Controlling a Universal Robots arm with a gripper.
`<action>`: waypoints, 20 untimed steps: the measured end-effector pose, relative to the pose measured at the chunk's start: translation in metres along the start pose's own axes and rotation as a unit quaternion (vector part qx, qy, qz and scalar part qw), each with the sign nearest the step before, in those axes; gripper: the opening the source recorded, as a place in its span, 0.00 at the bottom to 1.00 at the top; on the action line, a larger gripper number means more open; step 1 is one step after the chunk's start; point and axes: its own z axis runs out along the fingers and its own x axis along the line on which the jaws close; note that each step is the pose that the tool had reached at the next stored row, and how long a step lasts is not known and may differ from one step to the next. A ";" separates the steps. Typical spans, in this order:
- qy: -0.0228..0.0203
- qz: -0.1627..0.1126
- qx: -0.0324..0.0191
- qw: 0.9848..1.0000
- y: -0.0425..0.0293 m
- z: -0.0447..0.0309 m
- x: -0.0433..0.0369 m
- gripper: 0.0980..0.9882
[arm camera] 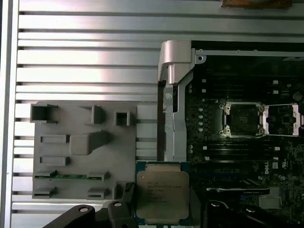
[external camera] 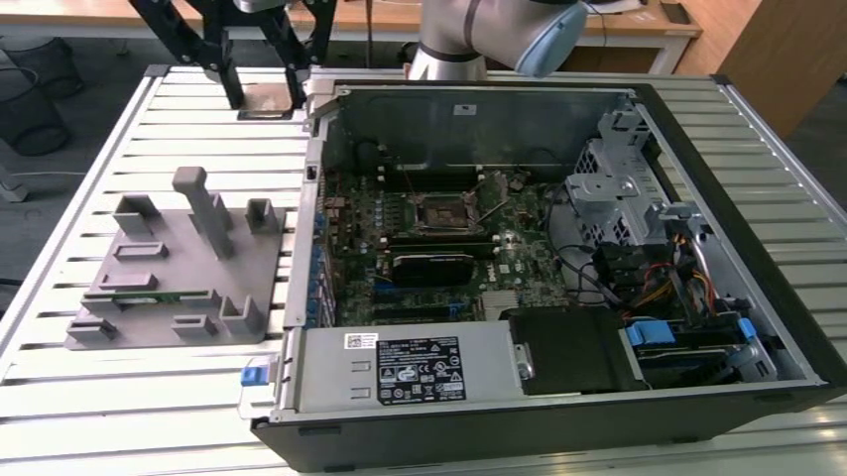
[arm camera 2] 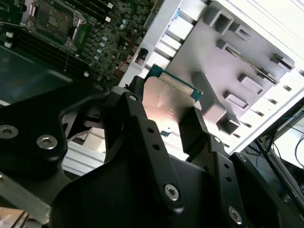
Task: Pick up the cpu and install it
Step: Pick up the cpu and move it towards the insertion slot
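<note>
My gripper [external camera: 269, 97] hangs over the slatted table, beyond the grey fixture [external camera: 179, 268] and just outside the open computer case's corner. It is shut on the cpu [external camera: 272, 99], a small square chip with a pale metal top and a green edge. In both wrist views the cpu [arm camera 2: 168, 102] [arm camera: 163, 190] sits between the black fingers [arm camera 2: 135, 123], gripped at two opposite edges. The socket [external camera: 441, 210] [arm camera: 242, 118] on the motherboard is open, with its metal frame [arm camera: 283, 118] swung aside.
The open computer case [external camera: 530, 436] takes up the exterior view's right, with drive cages and cables inside. A green memory stick [external camera: 146, 295] [arm camera: 76, 176] lies in a slot of the fixture. A metal bracket [arm camera: 173, 61] stands at the case's corner.
</note>
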 end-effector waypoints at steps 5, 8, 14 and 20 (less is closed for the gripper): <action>0.000 0.000 0.000 1.000 0.0000 0.0001 -0.0171 0.50; 0.000 0.000 0.000 1.000 0.0001 0.0002 -0.0274 0.50; 0.000 0.000 0.000 1.000 0.0001 0.0004 -0.0479 0.50; 0.000 0.000 0.000 1.000 0.0007 0.0007 -0.0723 0.50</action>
